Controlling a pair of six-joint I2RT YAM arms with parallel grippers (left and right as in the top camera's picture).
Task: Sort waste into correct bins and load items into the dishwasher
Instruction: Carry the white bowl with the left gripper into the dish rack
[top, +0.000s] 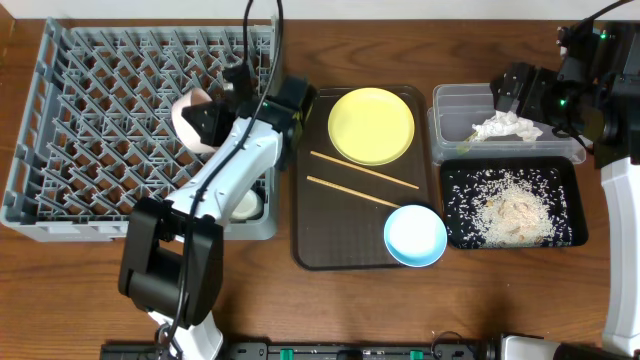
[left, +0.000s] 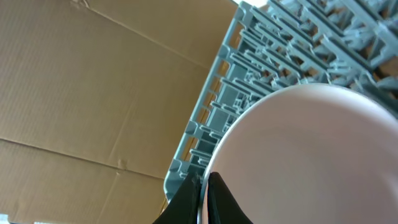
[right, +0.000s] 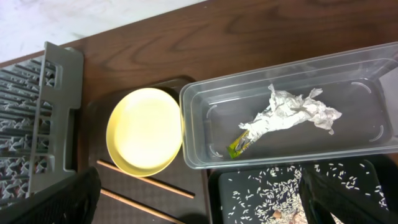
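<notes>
Firmly pinched on the rim of the white bowl (top: 187, 112), the left gripper (top: 205, 124) holds it over the right half of the dishwasher rack (top: 150, 228). Free pegs spread from there toward 9 o'clock. Well apart at 3 o'clock, the right gripper (top: 517, 92) hangs wide open above the clear tub (top: 445, 100).

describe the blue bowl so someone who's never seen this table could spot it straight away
Find the dark brown serving tray in the middle of the table, right of the big grey dish rack. At its lower right corner in the overhead view, past the two chopsticks, sits the light blue bowl. It is the only blue thing there, smaller and deeper than the flat yellow plate.
</notes>
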